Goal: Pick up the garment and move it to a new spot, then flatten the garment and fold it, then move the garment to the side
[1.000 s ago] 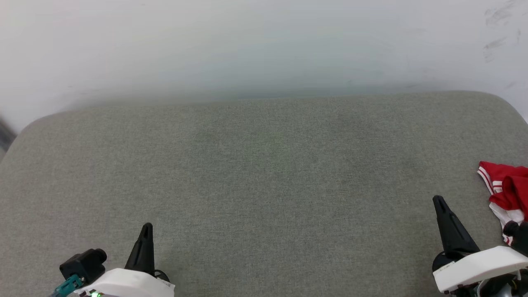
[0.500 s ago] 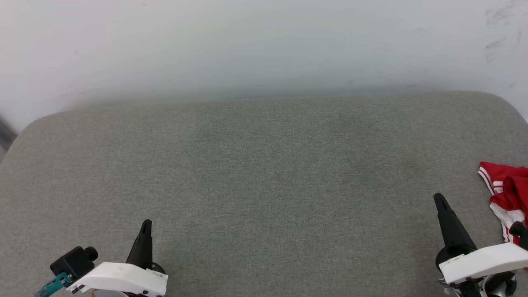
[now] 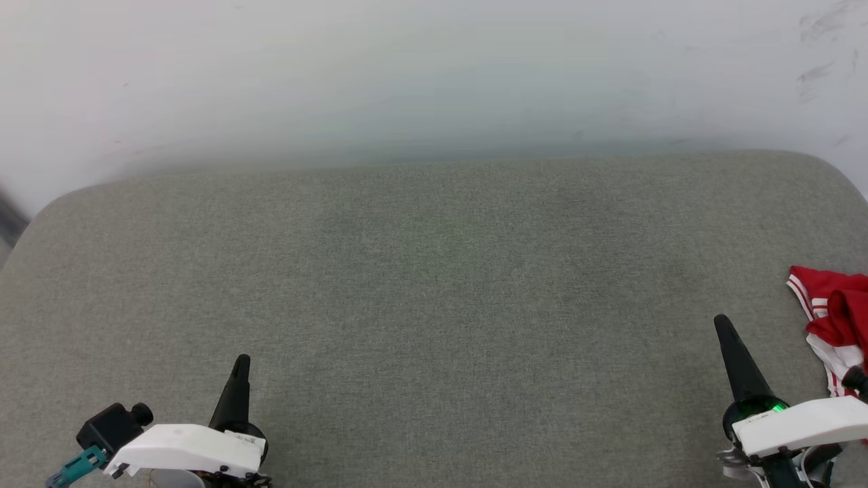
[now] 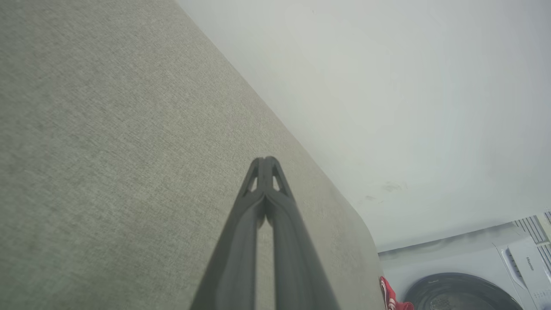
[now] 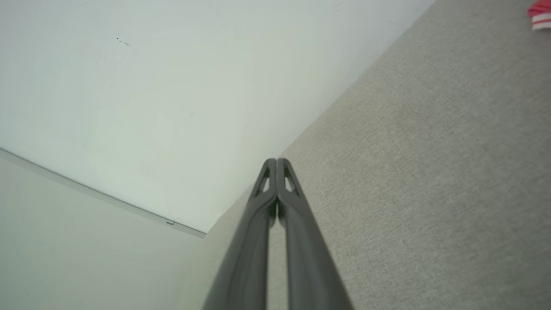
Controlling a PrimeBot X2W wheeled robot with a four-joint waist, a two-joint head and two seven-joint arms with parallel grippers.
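The garment (image 3: pixel 833 313), red with white fabric and red-and-white striped trim, lies crumpled near the right gripper (image 3: pixel 720 322), to its right, untouched.

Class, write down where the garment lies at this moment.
In the head view the garment lies bunched at the far right edge of the grey cushion, just right of the right gripper.

Broad cushion (image 3: pixel 434 305) offers passage; garment (image 3: pixel 839 308) crowds its right edge.
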